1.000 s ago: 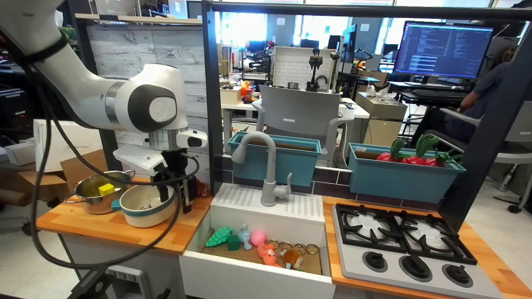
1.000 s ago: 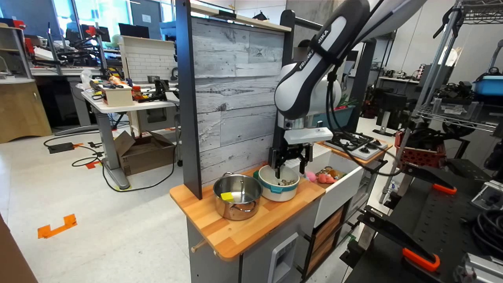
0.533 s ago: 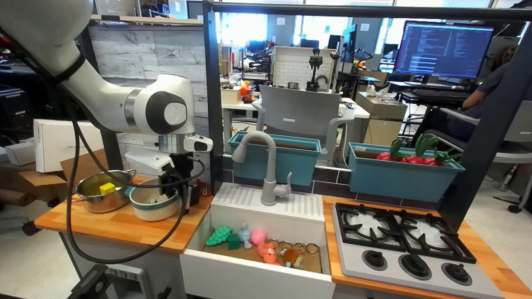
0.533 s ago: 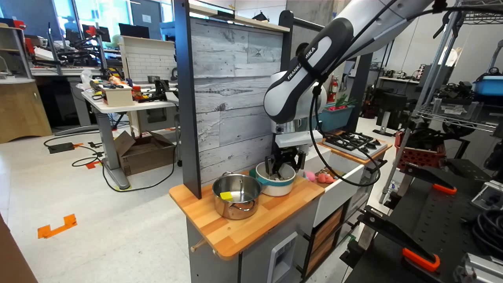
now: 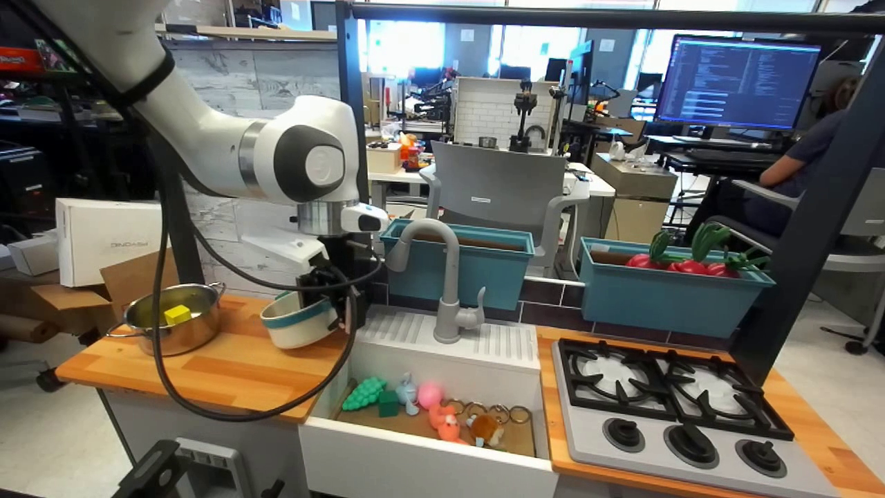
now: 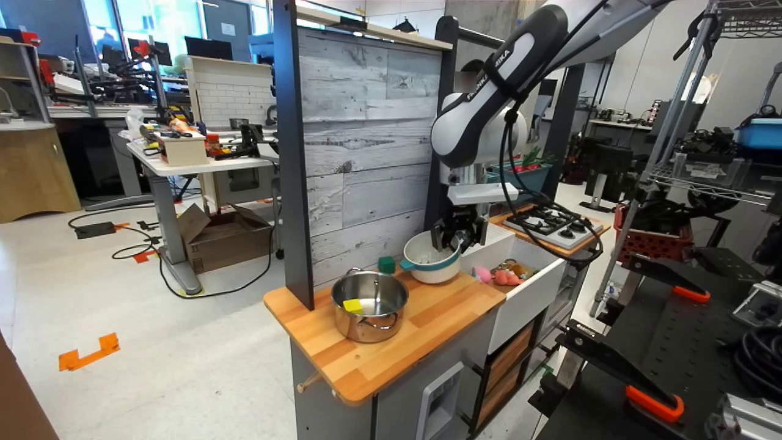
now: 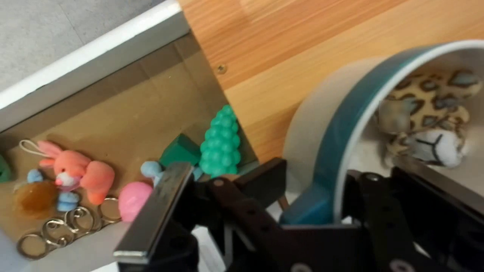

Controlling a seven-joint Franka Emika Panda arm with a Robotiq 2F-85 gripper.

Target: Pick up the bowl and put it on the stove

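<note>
In both exterior views we see the white robot arm (image 5: 228, 159) reaching down over the wooden counter (image 6: 440, 311), with a gray plank panel (image 6: 366, 183) rising along the back. Next to the counter we have the white sink (image 5: 429, 470), and beyond the sink the stove (image 5: 660, 429), pale gray with black grates on top and black knobs in front. Two teal planter boxes (image 5: 498, 277) stand behind sink and stove, one of them holding red vegetables (image 5: 688, 268) with green leaves. A shiny metal pot (image 6: 351, 325) stands upright on the counter. Between that pot and the sink, apart from the pot, we find the bowl (image 5: 297, 335), pale with a teal band; it is tilted, its side toward the sink raised, and we cannot tell whether its low side touches the wood. The sink lies between it and the stove. We have the black gripper (image 7: 314, 185) clamped on the bowl across its rim and a teal handle (image 7: 312, 207): in the wrist view one finger (image 7: 363, 192) sits inside the wall, the other outside. Inside the bowl lies a spotted plush toy (image 7: 427, 109). In the sink we make out a coral rabbit toy (image 7: 85, 172), a bumpy green toy (image 7: 221, 145) and a pink round toy (image 7: 134, 200). Smallest are a dark green block (image 6: 386, 264) at the back of the counter and a yellow block (image 6: 353, 306) in the pot.
</note>
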